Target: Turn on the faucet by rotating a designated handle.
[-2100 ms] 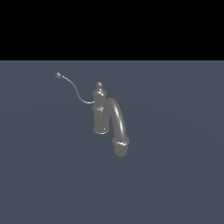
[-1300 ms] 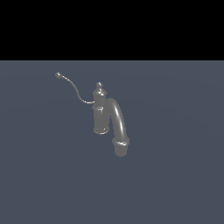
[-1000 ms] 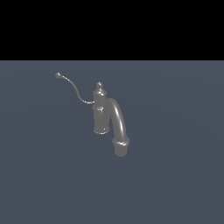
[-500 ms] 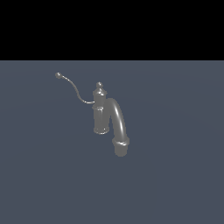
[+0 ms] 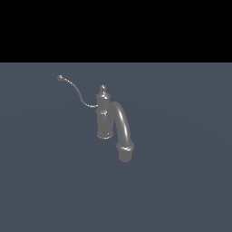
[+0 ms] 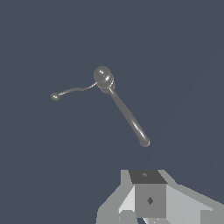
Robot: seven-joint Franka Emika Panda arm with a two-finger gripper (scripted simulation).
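The gripper [image 6: 148, 216] showed only as grey housing at the edge of the wrist view; its fingertips were out of frame, so whether it stood wide or narrow could not be told. It hung well above the faucet [image 5: 105, 115], which stood alone on the dark floor, the arched spout [image 5: 123, 129] curving toward the exterior view's right. The handle [image 5: 77, 93] swept from the post toward the exterior view's left, ending in a ball tip [image 6: 54, 96]. The approach step seemed in hand, nothing touched. The next move likely called for descending beside the ball tip and pushing it around the post. No writing or labels were visible.
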